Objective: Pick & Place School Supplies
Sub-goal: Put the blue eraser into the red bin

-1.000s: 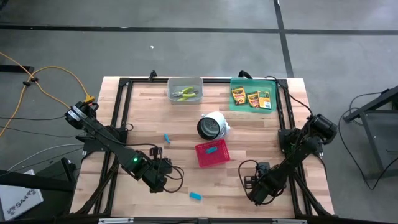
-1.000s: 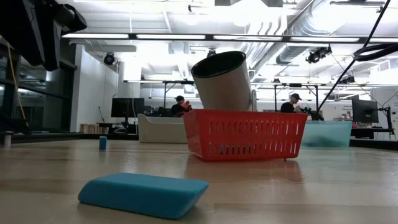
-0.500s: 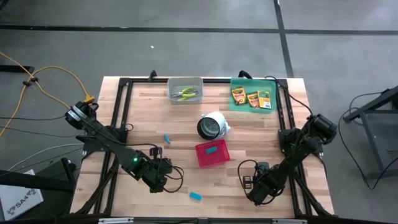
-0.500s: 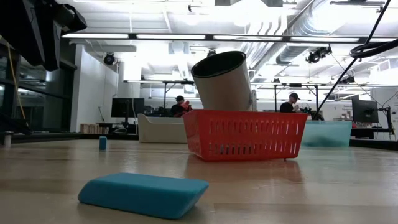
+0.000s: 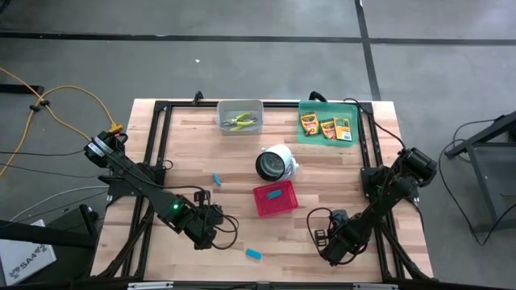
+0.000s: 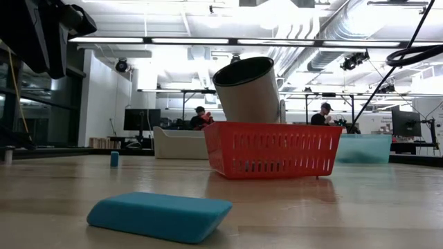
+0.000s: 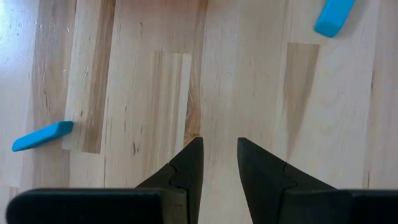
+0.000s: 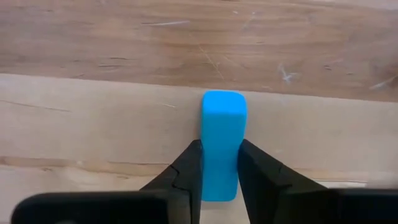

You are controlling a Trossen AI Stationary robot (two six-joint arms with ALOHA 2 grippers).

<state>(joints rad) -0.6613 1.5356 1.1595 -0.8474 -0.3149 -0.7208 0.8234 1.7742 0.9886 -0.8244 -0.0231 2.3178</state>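
At the bottom of the low view a light-blue block (image 6: 159, 216) lies on the pale plank desk (image 6: 332, 214), with the red basket (image 6: 272, 149) and tilted white cylinder (image 6: 247, 90) behind it. Beyond them is a bright workshop with two seated people. In the high view's lower right, the right gripper (image 8: 219, 163) is clenched on another blue block (image 8: 222, 143), while the left gripper (image 7: 217, 163) at lower left hangs released, grasping nothing.

Wood table (image 5: 185, 153), black frame round the edge. Directly on it: grey bin (image 5: 240, 118) and green tray (image 5: 326, 122) at the far edge, white cylinder (image 5: 276, 162) mid-table, red basket (image 5: 275, 200) just beside it on the near side. Loose blue blocks: one (image 5: 217, 179) left of the cylinder, one (image 5: 254, 254) near the front edge; another held in the right gripper.
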